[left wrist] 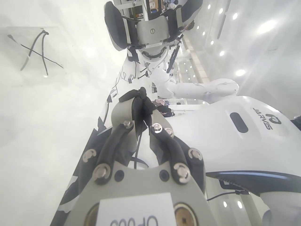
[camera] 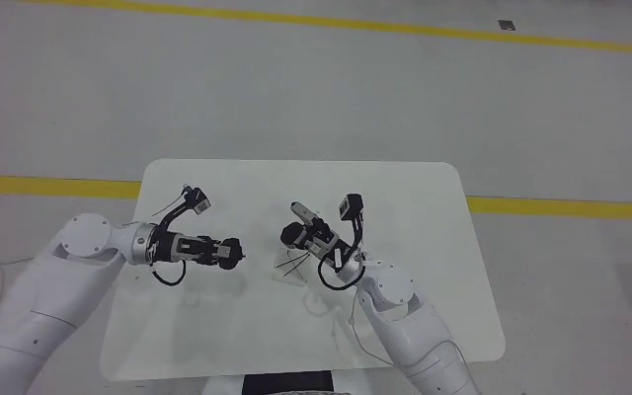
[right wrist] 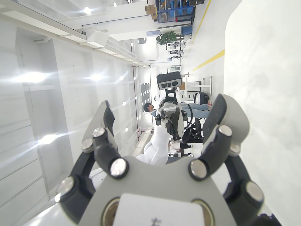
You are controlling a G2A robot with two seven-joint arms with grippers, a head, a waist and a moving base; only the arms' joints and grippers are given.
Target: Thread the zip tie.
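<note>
Zip ties (left wrist: pixel 35 50) lie crossed on the surface (camera: pixel 415 197), near my right fingers (right wrist: pixel 212 118), which are apart and empty. My left fingers (left wrist: pixel 122 114) are pressed together. Judgement: one zip tie grasped, threading not begun.

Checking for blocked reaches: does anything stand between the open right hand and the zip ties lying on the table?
Nothing visible does. The zip ties lie crossed on the table next to the right hand; the left hand, shut, is off to one side.
</note>
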